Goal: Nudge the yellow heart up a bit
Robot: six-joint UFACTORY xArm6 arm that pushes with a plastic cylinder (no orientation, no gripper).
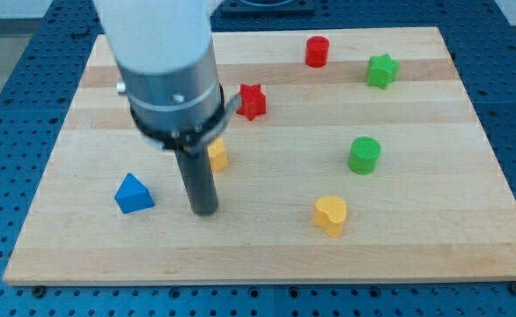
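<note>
My tip (205, 210): bare rod end, no jaws to open or shut, holding nothing; on the board (434, 246), between blue triangle (134, 194) and yellow heart (330, 215)
Yellow heart: lower middle, to the view's right of my tip, apart
Yellow block (217, 155): partly behind my rod
Green cylinder (364, 155): above the heart

A single camera looks down at a slant from the near edge of the table (267, 255); it takes in the whole top; the arm (157, 53) looms closest, upper left.
</note>
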